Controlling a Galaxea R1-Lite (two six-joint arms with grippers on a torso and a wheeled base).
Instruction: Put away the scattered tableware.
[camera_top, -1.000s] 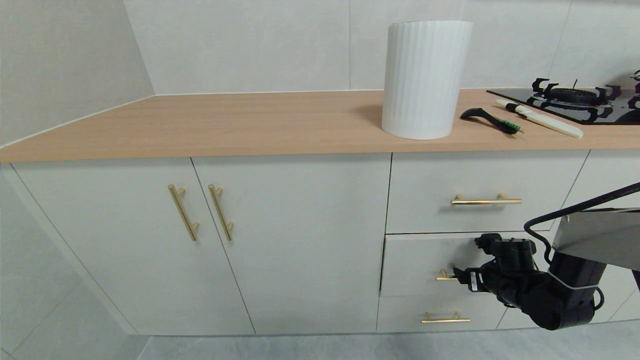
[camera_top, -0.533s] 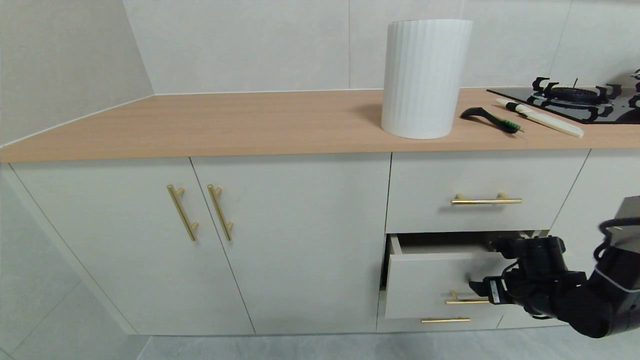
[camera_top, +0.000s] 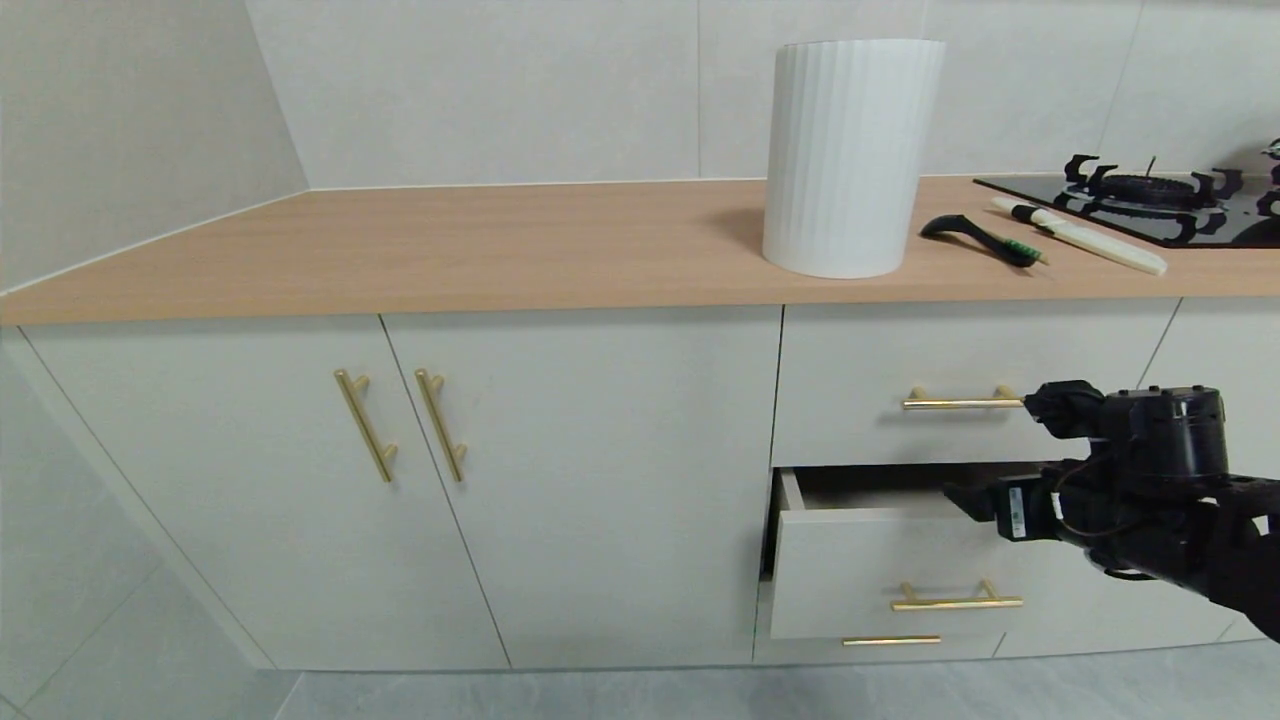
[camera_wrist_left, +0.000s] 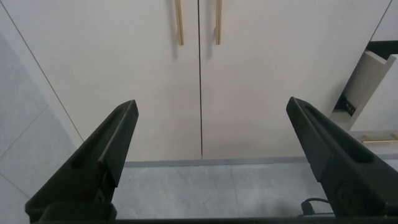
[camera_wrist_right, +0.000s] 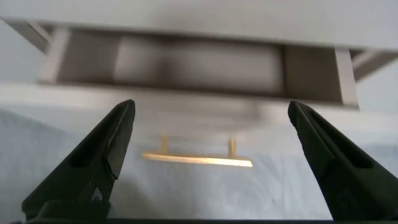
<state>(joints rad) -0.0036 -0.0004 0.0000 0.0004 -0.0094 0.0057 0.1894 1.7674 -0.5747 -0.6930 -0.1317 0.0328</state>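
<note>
Now my right pincer (camera_top: 1000, 450) hangs wide apart and empty before the pulled-out drawer (camera_top: 850, 570).
Its gold handle (camera_top: 955, 602) sits at 6 o'clock of that pincer. Up on the worktop (camera_top: 450, 250), the black peeler (camera_top: 980, 240) and white knife (camera_top: 1082, 237) lie at 3 o'clock of the ribbed white canister (camera_top: 845, 160). My left pincer (camera_wrist_left: 211, 155), also spread, faces the cupboard doors (camera_wrist_left: 124, 93).

Below the white ribbed canister (camera_top: 845, 160) on the wooden counter (camera_top: 450, 245) the middle drawer (camera_top: 880, 570) stands pulled out, the right gripper (camera_top: 1000, 448) hangs spread wide lower and farther right, and a black peeler (camera_top: 975, 237) and pale knife (camera_top: 1085, 240) lie just right of the canister.
</note>
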